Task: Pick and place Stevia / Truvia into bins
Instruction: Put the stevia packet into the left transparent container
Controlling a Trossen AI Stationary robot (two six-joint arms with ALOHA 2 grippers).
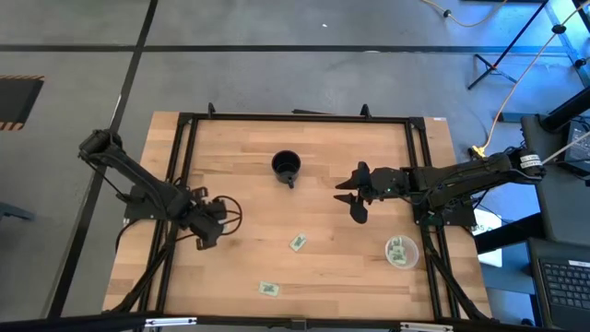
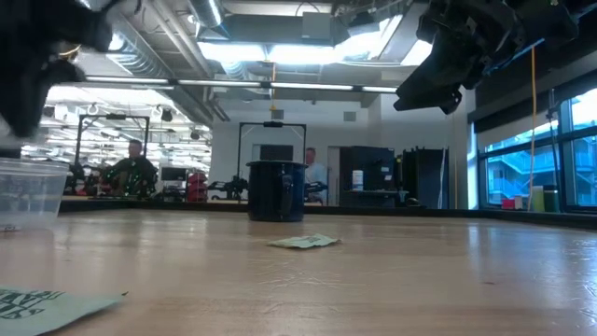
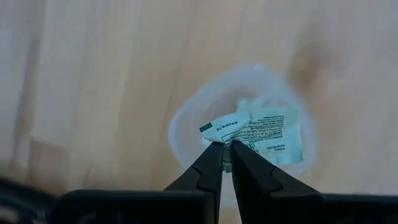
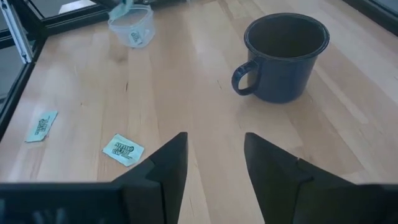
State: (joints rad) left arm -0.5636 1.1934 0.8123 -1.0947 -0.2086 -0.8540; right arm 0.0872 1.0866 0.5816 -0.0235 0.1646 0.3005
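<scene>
A: Left gripper (image 3: 222, 146) is right over the left-hand cup (image 3: 186, 127), fingers pinched tight on a sachet (image 3: 227, 124) by its edge. Another sachet (image 3: 273, 134) already lies in that cup.

B: So this is the drop. Good form here: hold the sachet inside the rim, then let the fingers part fully so the paper falls flat rather than clinging to one finger.

A: And lift straight up afterwards, I'd say. That clear cup looks light; a nudge to its wall could tip it.

B: Right gripper (image 4: 214, 155) hangs above the table (image 1: 249, 212) near the black mug (image 1: 287, 166), fingers spread, nothing in them.

A: Two loose sachets remain on the wood, one mid-table (image 1: 298, 243), one near the front edge (image 1: 268, 290).

B: The right-hand cup (image 1: 401, 251) has some in it too.
</scene>
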